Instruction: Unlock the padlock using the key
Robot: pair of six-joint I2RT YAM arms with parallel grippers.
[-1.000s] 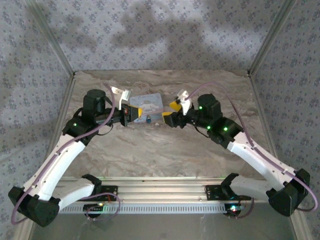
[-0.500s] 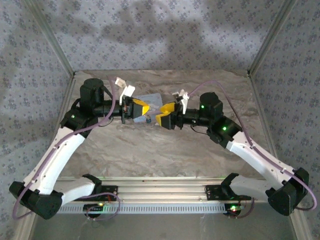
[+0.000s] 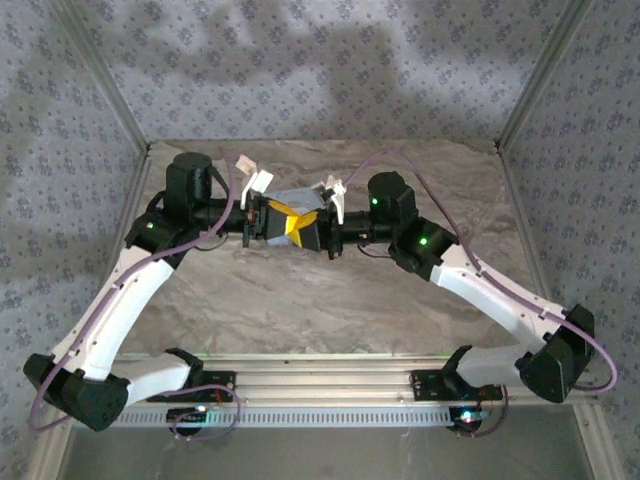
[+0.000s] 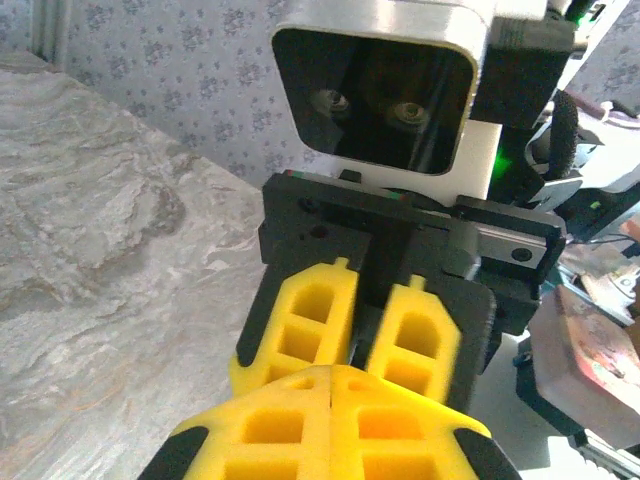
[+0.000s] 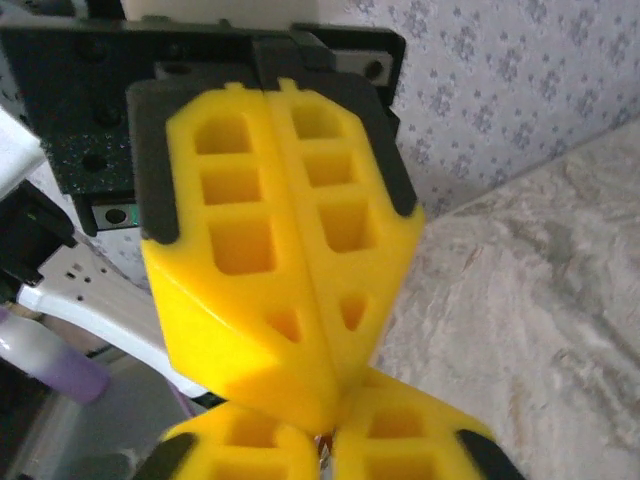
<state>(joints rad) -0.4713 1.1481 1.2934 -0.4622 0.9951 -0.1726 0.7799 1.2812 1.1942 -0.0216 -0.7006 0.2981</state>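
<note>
Both the left gripper point(image 3: 283, 221) and the right gripper point(image 3: 310, 231) have yellow foam pads in black frames. The table point(image 3: 330, 300) is beige-grey marble. The walls point(image 3: 300, 70) carry a pale blue floral print, and the cable point(image 5: 45, 358) is lilac.

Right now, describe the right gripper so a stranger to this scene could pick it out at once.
Over the marble-patterned table, two yellow-padded grippers meet tip to tip at the far middle. The right gripper is the one whose white arm reaches in from the right side. The left gripper, otherwise alike, faces it from the left.
</note>
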